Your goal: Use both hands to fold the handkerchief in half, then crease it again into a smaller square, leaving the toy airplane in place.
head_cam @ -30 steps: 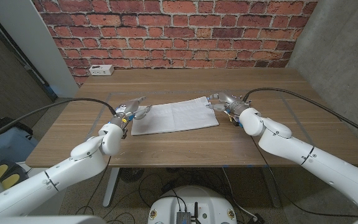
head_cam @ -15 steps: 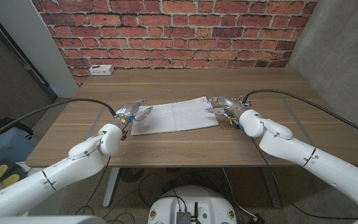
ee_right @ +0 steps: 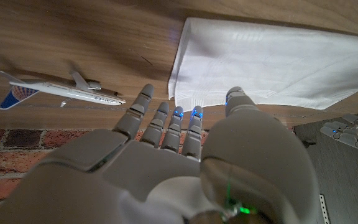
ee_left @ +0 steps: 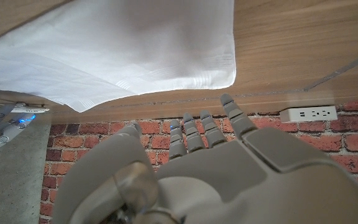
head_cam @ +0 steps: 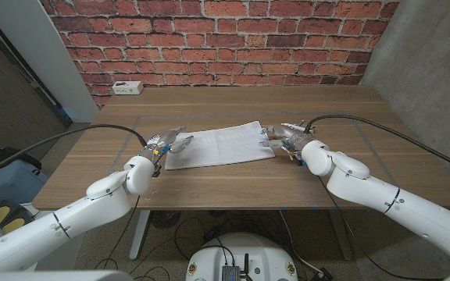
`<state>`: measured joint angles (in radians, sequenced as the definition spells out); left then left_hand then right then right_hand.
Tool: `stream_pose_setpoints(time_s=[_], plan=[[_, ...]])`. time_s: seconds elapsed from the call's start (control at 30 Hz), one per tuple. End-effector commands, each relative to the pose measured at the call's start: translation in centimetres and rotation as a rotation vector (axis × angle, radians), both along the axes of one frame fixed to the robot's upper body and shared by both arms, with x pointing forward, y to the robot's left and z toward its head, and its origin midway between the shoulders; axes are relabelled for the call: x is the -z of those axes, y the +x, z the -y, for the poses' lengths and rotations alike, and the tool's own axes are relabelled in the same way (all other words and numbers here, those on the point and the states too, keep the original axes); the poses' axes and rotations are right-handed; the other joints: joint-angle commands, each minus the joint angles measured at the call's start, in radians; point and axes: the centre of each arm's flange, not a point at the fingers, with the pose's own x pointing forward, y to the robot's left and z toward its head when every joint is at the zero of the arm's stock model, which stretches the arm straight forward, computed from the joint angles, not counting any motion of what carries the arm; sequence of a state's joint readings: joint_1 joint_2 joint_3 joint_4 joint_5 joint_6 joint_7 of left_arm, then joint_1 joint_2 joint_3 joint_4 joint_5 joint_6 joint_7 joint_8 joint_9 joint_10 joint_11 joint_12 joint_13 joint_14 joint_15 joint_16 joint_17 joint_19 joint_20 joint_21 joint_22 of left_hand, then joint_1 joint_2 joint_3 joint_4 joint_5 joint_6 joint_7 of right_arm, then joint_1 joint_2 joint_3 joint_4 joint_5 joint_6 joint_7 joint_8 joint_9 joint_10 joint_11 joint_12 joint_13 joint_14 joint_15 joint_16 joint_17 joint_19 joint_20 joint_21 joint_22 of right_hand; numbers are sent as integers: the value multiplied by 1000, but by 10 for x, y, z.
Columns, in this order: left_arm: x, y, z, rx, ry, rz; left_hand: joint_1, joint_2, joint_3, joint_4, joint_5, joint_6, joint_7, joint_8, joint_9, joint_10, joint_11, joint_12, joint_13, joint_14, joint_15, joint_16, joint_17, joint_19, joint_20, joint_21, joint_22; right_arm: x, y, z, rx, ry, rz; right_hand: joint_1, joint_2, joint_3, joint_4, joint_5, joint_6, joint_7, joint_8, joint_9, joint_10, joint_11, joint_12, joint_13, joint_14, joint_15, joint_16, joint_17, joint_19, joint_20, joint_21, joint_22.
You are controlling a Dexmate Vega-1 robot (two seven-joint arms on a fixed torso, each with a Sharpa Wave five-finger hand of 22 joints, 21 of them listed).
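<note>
On the table: folded handkerchief (head_cam: 220,145) | left hand (head_cam: 170,142), right hand (head_cam: 281,133) spread, empty | airplane (ee_right: 59,91) lettering unreadable

No readable text, labels, numbers or signs anywhere.

A red brick wall (head_cam: 217,35) fills the top of the frame behind a wooden table (head_cam: 233,176). A white power strip (head_cam: 126,87) sits at the table's upper left. Grey concrete wall (head_cam: 428,62) stands at right.
</note>
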<state>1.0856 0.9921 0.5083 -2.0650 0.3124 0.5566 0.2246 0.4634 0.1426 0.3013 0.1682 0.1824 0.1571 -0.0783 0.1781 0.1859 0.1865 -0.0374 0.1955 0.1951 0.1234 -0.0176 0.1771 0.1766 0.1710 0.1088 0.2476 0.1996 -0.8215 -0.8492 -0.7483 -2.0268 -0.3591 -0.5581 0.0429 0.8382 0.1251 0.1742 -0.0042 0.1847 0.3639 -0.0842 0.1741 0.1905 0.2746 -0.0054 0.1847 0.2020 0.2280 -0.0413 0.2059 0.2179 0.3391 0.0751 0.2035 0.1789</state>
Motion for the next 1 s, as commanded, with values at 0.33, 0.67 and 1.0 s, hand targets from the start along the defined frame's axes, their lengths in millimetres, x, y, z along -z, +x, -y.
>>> stream_pose_setpoints(time_s=[0.33, 0.67, 1.0], plan=[[5, 2, 0, 28, 0, -56, -25, -6, -12, -4, 8, 14, 6, 7, -3, -1, 6, 5, 2, -5, -2, 4, 2, 3, 1, -4, 3, 11, -21, -2, 1, -37, -16, -17, -17, -4, -7, -3, -13, 0, 7, 3, -11, 1, 2, 6, -13, -9, -8, -1, -10, 2, -3, 6], [6, 10, 0, 40, 10, -90, -41, -9, -19, -3, 9, 19, 8, 9, -4, -2, 7, 6, 1, -6, -1, 4, 2, 0, 2, -6, 2, 18, -32, -1, 19, -52, -19, -23, -24, -4, -12, -3, -25, 2, 7, 3, -28, 1, 0, 6, -26, -5, -11, -1, -18, 4, -5, 6], [6, 12, -1, 39, 12, -109, -57, -12, -26, -1, 11, 22, 14, 9, -5, -3, 5, 6, 0, -7, 0, 5, 2, -1, 4, -7, 2, 24, -35, -9, 51, -120, -12, -4, -47, 0, -41, -1, -53, -4, 6, 3, -53, -13, -1, 6, -43, -6, -15, -7, -26, 8, -5, 5]])
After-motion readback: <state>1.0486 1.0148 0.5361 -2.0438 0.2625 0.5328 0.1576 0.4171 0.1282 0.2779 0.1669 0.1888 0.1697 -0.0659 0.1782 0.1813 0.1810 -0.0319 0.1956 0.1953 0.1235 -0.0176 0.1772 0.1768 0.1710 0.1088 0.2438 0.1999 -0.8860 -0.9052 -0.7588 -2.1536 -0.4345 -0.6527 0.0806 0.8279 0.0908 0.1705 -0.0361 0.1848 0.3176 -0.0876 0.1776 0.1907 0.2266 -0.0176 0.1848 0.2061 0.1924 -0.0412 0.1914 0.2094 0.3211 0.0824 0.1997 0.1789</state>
